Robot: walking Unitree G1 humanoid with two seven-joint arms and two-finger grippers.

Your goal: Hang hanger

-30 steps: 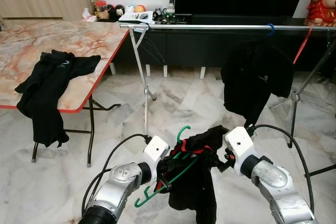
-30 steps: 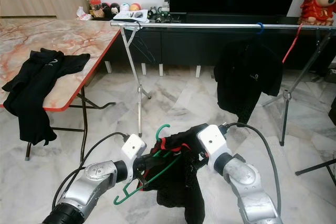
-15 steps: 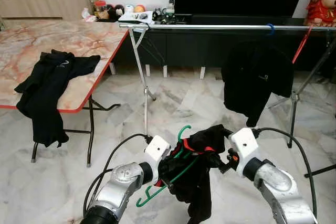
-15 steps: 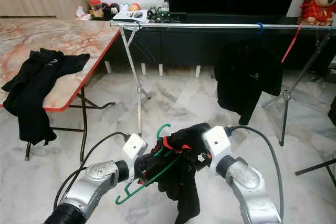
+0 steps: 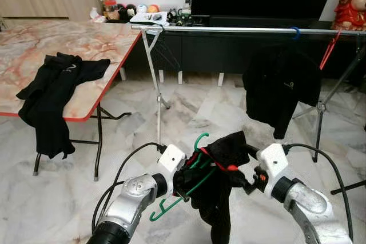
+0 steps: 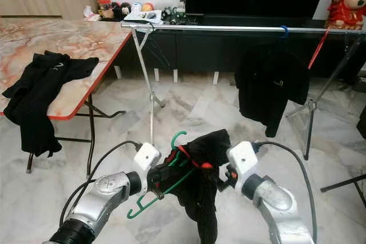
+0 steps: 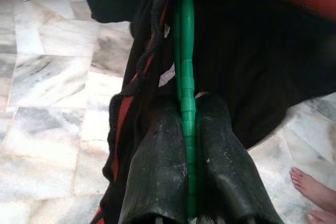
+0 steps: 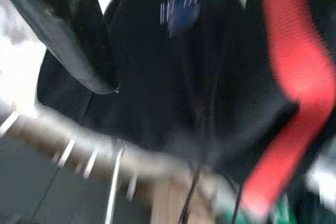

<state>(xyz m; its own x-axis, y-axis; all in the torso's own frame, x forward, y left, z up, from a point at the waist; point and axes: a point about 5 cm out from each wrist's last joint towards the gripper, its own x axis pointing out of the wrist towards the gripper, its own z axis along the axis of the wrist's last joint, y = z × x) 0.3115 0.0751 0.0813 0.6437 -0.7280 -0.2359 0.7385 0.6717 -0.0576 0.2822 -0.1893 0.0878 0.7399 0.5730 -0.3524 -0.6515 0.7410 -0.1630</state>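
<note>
Green plastic is what your left gripper (image 7: 186, 145) has: both black fingers (image 7: 157, 166) are pressed together on the bar of the hanger (image 5: 189, 190), which runs straight out from between them. A black garment (image 5: 220, 181) with red trim is draped over the hanger, bunched just past the fingertips and hanging below them. The hanger's hook (image 5: 200, 139) rises just above your left gripper.

Across the garment sits your right gripper (image 5: 251, 176), pushed into the cloth from the other side. Its wrist view is blurred, with one finger (image 8: 68, 40) against black fabric, so you cannot tell whether it is apart or together.

Beyond both grippers, higher up and well apart from the hanger, a metal rail (image 5: 229, 28) spans the room. A black shirt (image 5: 281, 87) hangs from it ahead of your right gripper. Off past your left gripper stands a marble table (image 5: 34, 47) with another black garment (image 5: 54, 98) lying over its red edge.
</note>
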